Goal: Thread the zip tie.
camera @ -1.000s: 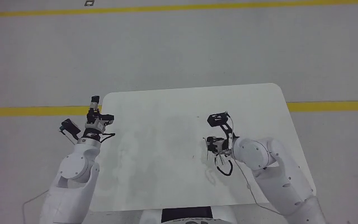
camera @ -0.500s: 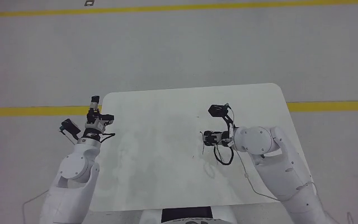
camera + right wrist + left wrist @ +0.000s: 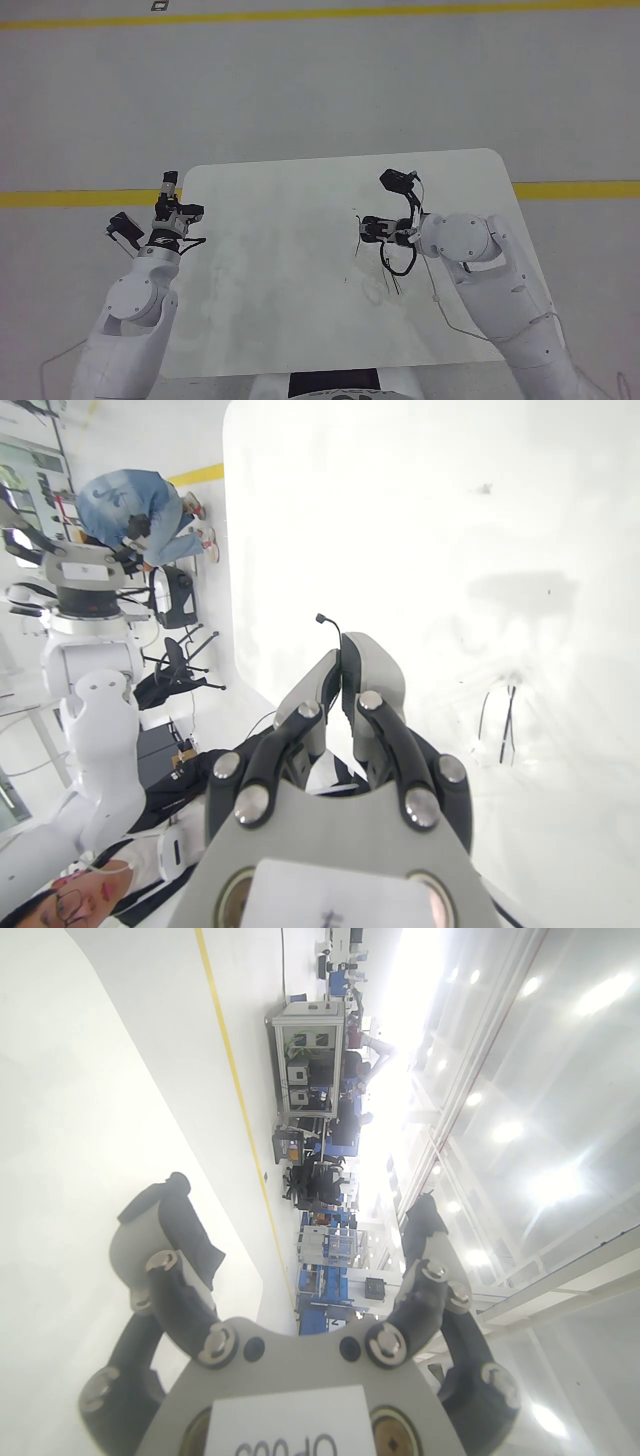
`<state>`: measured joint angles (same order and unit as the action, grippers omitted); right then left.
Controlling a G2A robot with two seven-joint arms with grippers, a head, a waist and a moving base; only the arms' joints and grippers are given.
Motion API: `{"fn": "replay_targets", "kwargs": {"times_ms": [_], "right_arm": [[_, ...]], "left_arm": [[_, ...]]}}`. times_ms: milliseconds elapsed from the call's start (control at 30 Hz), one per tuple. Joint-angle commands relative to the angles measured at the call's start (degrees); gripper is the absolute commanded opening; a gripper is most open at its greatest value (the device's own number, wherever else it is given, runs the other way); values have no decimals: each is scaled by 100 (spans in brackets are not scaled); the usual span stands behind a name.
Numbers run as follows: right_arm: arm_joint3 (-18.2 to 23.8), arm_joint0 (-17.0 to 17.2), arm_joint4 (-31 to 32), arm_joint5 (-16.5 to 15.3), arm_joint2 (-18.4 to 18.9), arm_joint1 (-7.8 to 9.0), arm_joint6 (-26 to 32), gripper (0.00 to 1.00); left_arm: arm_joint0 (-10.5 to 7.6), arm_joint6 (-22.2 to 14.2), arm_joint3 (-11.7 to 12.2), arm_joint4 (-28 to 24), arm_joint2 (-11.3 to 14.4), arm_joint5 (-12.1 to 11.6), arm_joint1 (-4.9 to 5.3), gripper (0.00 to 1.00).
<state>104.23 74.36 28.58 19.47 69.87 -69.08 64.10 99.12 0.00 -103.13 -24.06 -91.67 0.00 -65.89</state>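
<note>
- The right gripper [image 3: 341, 660] is hanging above the right half of the table [image 3: 280, 200], with its fingers pointing across toward the robot's left side.
- Its two pads are pressing together on a thin black zip tie [image 3: 340, 639], so this claw is gripping the strap rather than sitting empty.
- A short length of strap is sticking out past the fingertips and curling over to the small square head [image 3: 320, 618], which is hanging free in the air, clear of the tabletop.
- In the top view the tie [image 3: 357, 243] is showing as a fine dark line running crosswise to the fingers; where its tail end is sitting is too fine to make out.
- The left gripper [image 3: 300, 1198] is waiting at the table's left edge with its fingers spread wide and nothing between them, well apart from the tie.
- Judging from this, threading is not yet under way: the head is facing the left arm's side, so the coming move is turning on bringing that idle left claw across to it.
- A few thin dark strands [image 3: 507, 720] are lying on the table near the right gripper; what they are is unclear.
</note>
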Motion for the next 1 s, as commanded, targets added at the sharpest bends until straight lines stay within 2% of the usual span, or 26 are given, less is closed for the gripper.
{"fn": "replay_targets", "kwargs": {"times_ms": [0,133,200,667,767,800,833,967], "right_arm": [[-182,-96,17,1,47,-75,-77,0],[-489,-240,-47,1,236,-295,-245,0],[-492,-245,-103,1,323,-380,-339,0],[-492,-245,-103,1,323,-380,-339,0],[-628,-175,-269,1,431,-409,-810,0],[-659,-186,-308,1,455,-418,-846,0],[-688,-206,-309,1,486,-430,-890,0],[-779,-257,-329,1,574,-482,-912,0]], "left_arm": [[0,0,0,0,0,0,0,100],[0,0,0,0,0,0,0,100],[0,0,0,0,0,0,0,100],[0,0,0,0,0,0,0,100],[0,0,0,0,0,0,0,100],[-22,-58,-46,132,19,-58,4,100],[-9,-199,-110,437,46,-203,16,100],[71,-379,-240,1264,111,-691,35,100]]}}
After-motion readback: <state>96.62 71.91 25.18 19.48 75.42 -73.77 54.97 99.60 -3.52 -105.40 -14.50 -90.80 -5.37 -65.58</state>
